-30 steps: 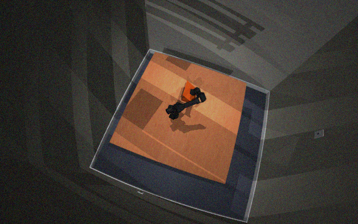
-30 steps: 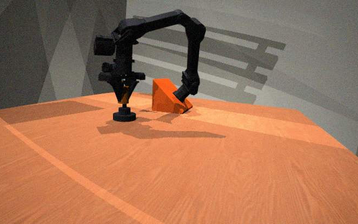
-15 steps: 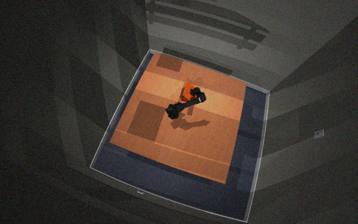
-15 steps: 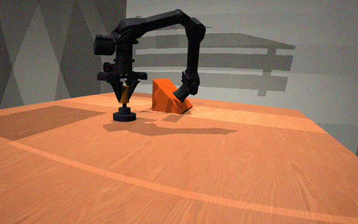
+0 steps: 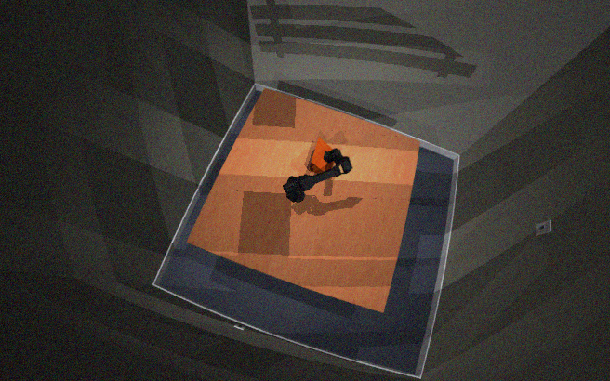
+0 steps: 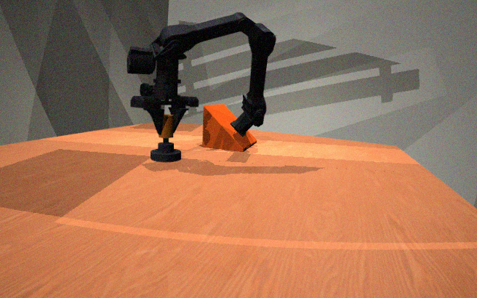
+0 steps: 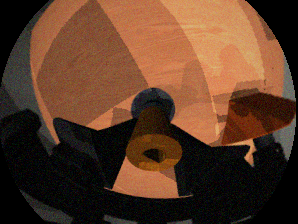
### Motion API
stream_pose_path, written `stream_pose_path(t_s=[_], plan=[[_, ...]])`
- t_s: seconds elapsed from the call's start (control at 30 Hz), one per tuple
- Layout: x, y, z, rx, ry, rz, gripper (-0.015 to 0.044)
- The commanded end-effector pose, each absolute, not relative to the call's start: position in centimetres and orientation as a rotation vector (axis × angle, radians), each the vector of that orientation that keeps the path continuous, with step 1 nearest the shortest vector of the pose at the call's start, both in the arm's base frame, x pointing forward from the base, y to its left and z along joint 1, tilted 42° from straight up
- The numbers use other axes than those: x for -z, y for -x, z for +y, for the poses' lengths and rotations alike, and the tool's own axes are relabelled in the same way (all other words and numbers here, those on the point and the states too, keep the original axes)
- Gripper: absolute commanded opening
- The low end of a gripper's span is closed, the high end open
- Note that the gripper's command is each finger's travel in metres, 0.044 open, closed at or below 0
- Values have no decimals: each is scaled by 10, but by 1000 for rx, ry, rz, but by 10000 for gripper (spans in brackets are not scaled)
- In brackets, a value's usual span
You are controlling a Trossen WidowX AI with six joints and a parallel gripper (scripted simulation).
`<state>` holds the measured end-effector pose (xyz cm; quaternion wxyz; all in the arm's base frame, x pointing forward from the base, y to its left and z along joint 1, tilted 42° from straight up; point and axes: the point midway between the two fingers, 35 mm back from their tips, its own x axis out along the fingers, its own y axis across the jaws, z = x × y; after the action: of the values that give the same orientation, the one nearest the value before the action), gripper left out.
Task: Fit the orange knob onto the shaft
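Observation:
The orange knob (image 6: 166, 126) (image 7: 153, 129) is held between the fingers of my gripper (image 6: 166, 133) (image 7: 153, 124), which is shut on it. In the exterior view the knob leans slightly and sits directly above the round dark pedestal (image 6: 165, 155) (image 7: 142, 109). A short length of dark shaft (image 6: 165, 140) shows between the knob's lower end and the pedestal's raised collar. Whether the shaft's tip is inside the knob is hidden. The wrist view shows the dark hole in the knob's upper end. In the top view the arm hides the knob and pedestal.
An orange wedge block (image 5: 320, 153) (image 6: 219, 129) (image 7: 257, 116) stands on the wooden table (image 5: 345, 231) (image 6: 270, 207) beside the arm's base, to the right of the pedestal in the exterior view. The arm arches above the wedge. Shadows fall across the table.

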<state>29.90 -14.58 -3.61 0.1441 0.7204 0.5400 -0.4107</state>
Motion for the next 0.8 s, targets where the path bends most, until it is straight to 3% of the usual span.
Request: stream_pose_path(t_s=[0.0, 0.77], plan=[[35, -299, -146, 1184, -2080, 1551, 0], [35, -304, -153, 1400, -2207, 1483, 0]])
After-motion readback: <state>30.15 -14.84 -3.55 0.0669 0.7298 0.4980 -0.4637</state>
